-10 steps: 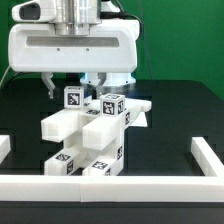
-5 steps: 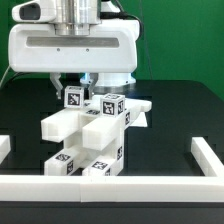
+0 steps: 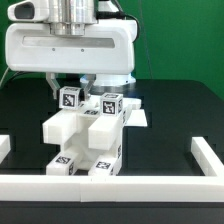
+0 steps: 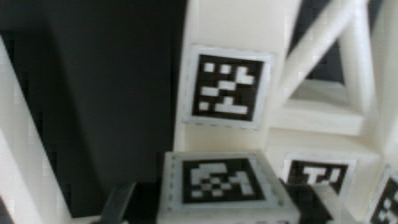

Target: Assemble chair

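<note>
One robot arm hangs low over a partly built chair (image 3: 88, 140), a stack of chunky matte white plastic blocks standing near the middle of a black table (image 3: 170, 120). The gripper (image 3: 68, 88) sits just above the top of the stack, right over a small tagged cube (image 3: 70, 98) at the exterior view's left of the upper pair; a second tagged cube (image 3: 111, 104) stands just beside it. The jaws are closed around the left cube of the pair: the fingers can be seen in the exterior view, and the wrist view shows them on either side of the cube, with tags (image 4: 228, 87) and white struts up close, blurred. The parts look rigid, light and smooth, so they will likely not bend but could slip or topple if nudged sideways; the flat opposite faces of a cube seem the safest place to pinch. The table is flat, dark and matte. Long plain white border bars (image 3: 110, 183) edge it at the front and sides, and a green wall (image 3: 185, 40) stands behind.
</note>
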`<state>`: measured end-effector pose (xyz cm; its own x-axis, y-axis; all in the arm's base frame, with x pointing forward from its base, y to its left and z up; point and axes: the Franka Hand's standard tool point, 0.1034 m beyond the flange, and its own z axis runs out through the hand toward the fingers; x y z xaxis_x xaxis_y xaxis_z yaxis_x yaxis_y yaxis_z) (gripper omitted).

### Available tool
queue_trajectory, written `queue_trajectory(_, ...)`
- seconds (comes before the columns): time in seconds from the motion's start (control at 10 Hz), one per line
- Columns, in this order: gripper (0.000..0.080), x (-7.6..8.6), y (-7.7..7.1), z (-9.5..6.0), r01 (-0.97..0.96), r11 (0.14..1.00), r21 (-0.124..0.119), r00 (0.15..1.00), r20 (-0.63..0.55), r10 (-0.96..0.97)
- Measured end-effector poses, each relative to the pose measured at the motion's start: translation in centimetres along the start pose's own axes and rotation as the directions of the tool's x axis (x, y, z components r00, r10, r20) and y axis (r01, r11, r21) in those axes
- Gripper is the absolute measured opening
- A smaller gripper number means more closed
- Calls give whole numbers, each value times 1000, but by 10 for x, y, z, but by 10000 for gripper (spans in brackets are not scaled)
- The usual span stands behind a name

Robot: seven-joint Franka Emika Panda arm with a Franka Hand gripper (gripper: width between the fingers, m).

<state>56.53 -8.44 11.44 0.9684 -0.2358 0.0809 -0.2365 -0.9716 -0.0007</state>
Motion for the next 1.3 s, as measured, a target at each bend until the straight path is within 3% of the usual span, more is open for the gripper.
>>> queue_trajectory(0.4,281,14,0,3,-337,942,2,942,-17,337)
queue_trajectory(0.6,281,14,-6,3,-575,818,9,818,-14,575)
queue_trajectory(0.7,279,11,-6,6,-729,684,26,684,15,729)
queue_trajectory(0.9,279,10,-7,9,-784,621,22,621,24,783)
queue_trajectory(1.2,604,9,-7,10,-781,624,22,625,24,780)
queue_trajectory(1.3,604,9,-7,9,-767,641,22,642,23,767)
